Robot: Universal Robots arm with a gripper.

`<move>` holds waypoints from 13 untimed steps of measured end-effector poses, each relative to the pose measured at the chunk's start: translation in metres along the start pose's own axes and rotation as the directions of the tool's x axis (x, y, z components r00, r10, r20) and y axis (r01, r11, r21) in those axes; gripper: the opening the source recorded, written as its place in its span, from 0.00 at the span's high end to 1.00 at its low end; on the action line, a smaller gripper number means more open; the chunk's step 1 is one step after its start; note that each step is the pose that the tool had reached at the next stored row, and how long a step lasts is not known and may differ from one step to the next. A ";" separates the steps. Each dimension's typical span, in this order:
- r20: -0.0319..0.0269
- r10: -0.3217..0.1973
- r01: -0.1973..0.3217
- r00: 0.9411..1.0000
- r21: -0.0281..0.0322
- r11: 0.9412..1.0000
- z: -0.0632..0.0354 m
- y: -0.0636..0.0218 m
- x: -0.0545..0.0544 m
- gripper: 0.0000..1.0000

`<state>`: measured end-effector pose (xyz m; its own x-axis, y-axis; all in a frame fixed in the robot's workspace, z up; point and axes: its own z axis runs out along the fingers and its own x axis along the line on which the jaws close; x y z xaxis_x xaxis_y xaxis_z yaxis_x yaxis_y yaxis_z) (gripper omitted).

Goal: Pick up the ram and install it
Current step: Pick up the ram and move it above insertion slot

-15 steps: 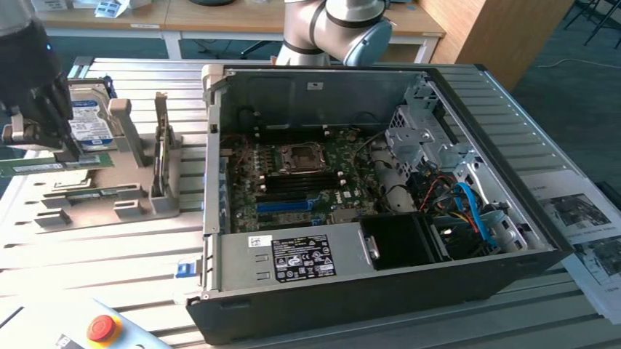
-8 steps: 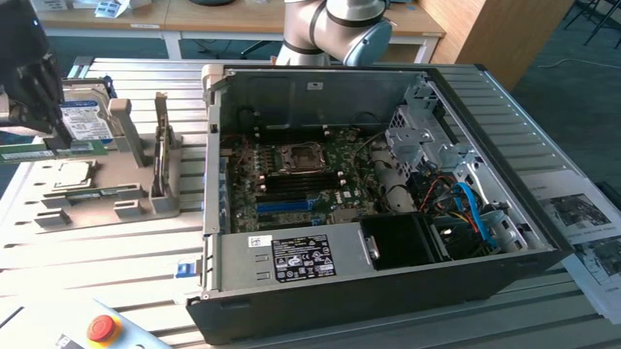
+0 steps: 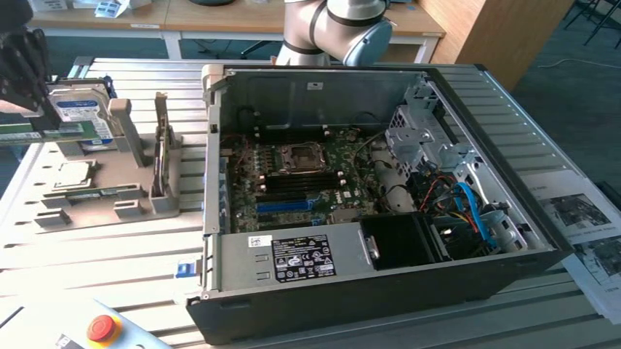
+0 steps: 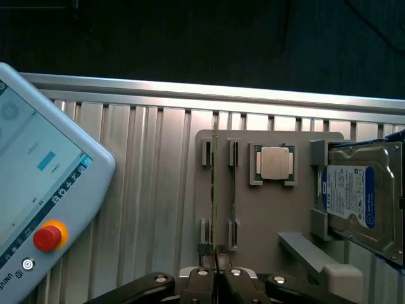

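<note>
Fingers [image 4: 200, 282] of the gripper [image 4: 216, 265] clamp tight around the middle of the ram [image 4: 215, 190]; the stick hangs edge-on over the grey holder [image 4: 272, 215], just beside a second stick [image 4: 233, 190] standing in its slot; the open computer case [image 3: 388, 218] sits well apart, toward the exterior view's right.

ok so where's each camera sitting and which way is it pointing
exterior view: off the arm, raised, looking down on the open pc case and grey fixture; shows an arm joint and the gripper.
wrist view: on the wrist, looking down past the gripper onto the fixture.
both show: the ram shut in the gripper, the hard drive, the processor chip, the teach pendant.
</note>
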<state>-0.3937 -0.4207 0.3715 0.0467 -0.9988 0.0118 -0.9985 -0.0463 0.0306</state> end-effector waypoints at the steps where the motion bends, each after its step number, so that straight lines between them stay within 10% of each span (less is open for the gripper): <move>1: 0.000 0.000 0.000 1.000 0.000 1.000 -0.0036 0.0001 0.000 0.88; 13: 0.000 0.000 0.000 1.000 0.000 1.000 -0.0385 0.0012 0.000 0.88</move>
<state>-0.3937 -0.4207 0.4100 0.0467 -0.9988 0.0116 -0.9985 -0.0463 0.0305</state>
